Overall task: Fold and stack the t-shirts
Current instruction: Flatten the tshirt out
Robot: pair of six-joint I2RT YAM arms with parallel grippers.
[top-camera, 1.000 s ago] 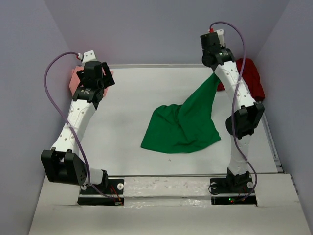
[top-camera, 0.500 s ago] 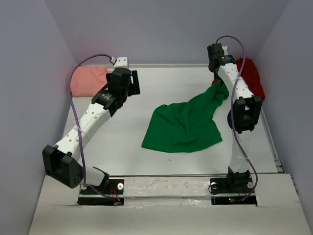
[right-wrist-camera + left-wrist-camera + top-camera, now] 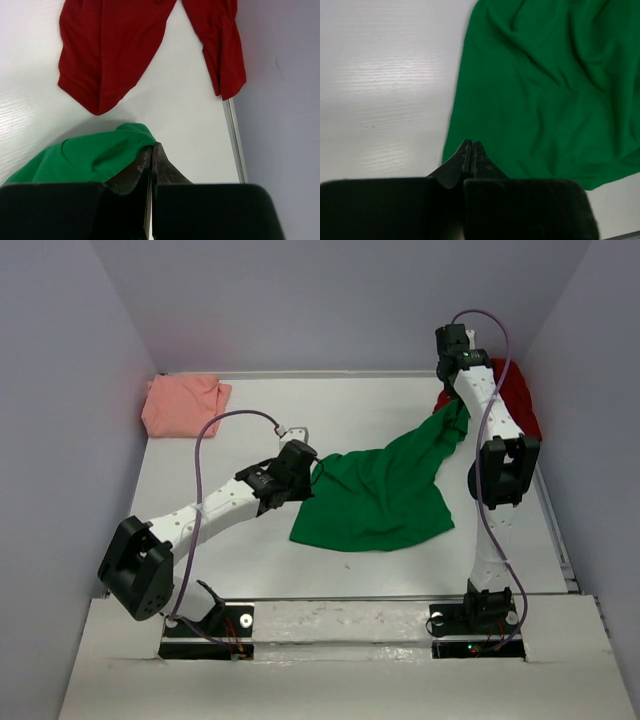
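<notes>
Centre of frame, left arm [image 3: 215, 508]: stretched low and forward, left gripper [image 3: 471, 146] clenched at green t-shirt's [image 3: 385, 495] left edge.
Upper right, right arm [image 3: 495, 470]: reared upright, right gripper [image 3: 151, 148] pinching its lifted corner.

White table [image 3: 250, 430], matte, faint wood grain. Pale lilac-grey walls [image 3: 330, 300] box it in on the left, far and right sides. Metal rail [image 3: 561, 540] runs along the right edge. Whitish ledge [image 3: 340, 680] on the near side. Even light, soft shadows.
</notes>
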